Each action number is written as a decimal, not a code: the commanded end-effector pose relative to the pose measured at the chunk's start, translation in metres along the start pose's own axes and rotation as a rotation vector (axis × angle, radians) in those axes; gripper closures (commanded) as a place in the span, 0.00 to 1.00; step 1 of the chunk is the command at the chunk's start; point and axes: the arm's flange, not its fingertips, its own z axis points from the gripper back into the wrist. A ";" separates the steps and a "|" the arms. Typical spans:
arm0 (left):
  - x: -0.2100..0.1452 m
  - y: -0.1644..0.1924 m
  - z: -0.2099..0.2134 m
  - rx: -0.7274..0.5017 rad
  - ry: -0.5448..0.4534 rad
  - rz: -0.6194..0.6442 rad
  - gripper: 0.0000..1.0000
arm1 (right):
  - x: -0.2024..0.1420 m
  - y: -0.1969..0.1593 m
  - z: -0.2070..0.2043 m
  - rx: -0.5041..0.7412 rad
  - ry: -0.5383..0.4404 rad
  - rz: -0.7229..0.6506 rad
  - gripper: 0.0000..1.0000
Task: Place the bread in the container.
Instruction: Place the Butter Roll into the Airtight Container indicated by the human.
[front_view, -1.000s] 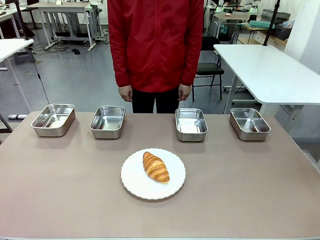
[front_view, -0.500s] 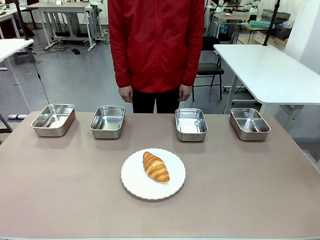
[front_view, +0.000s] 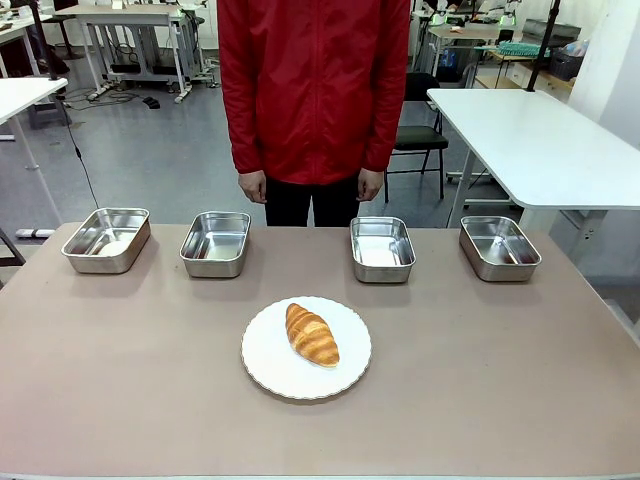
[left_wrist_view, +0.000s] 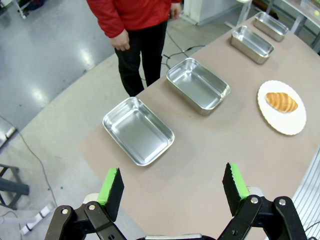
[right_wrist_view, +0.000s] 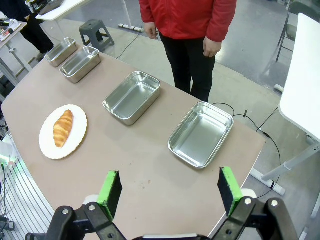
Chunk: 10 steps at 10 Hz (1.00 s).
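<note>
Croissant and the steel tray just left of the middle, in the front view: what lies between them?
In the front view, only the white plate's rim under the croissant, then bare brown table up to that tray.

The bread (front_view: 312, 335) is golden-brown with darker bands, on a white plate (front_view: 270, 375). Beyond the black left claw (left_wrist_view: 172, 187) and right claw (right_wrist_view: 170, 187), green-padded, the containers (front_view: 382, 248) gleam silver on a pinkish-brown worktop (front_view: 500, 380); the person's jacket (front_view: 312, 90) is red.
</note>
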 end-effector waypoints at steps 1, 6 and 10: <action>0.001 -0.001 0.000 -0.002 0.002 -0.007 0.00 | 0.001 -0.001 -0.001 0.008 -0.021 0.007 0.00; 0.001 -0.001 0.000 -0.002 0.002 -0.007 0.00 | 0.001 -0.001 -0.001 0.008 -0.021 0.007 0.00; 0.001 -0.001 0.000 -0.002 0.002 -0.007 0.00 | 0.001 -0.001 -0.001 0.008 -0.021 0.007 0.00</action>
